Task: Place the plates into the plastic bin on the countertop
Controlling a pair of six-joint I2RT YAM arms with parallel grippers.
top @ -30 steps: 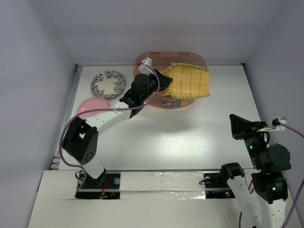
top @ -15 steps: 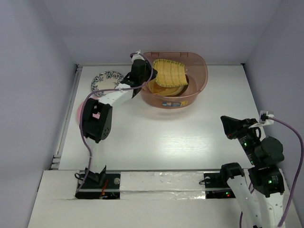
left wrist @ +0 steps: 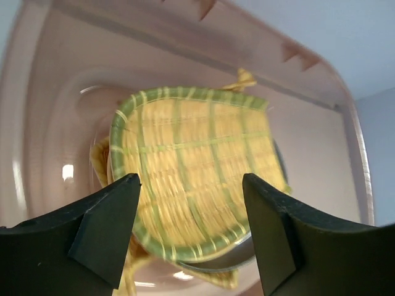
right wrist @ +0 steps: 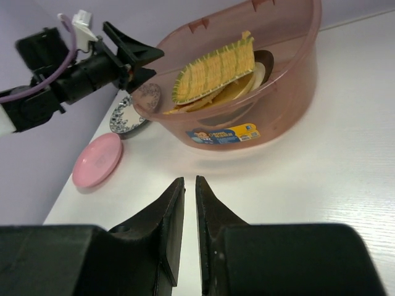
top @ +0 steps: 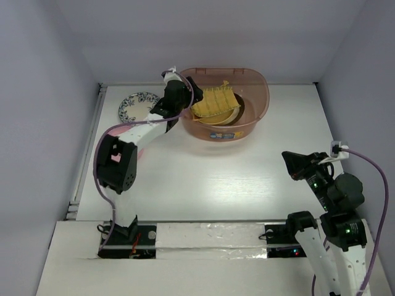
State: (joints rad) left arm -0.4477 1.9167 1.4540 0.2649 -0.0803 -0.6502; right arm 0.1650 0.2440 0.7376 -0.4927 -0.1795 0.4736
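White worktop: your left jaws are gaping over yellow ribbed rectangular plate in pink plastic bin; right jaws pinched.

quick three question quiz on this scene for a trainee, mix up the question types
1. True or false: the yellow woven plate lies inside the bin.
2. How many plates sit on the counter outside the bin?
3. The left arm's jaws are: A open, B shut on a plate, C out of view.
Key: 1 true. 2 two, the floral plate and the pink plate. 3 A.
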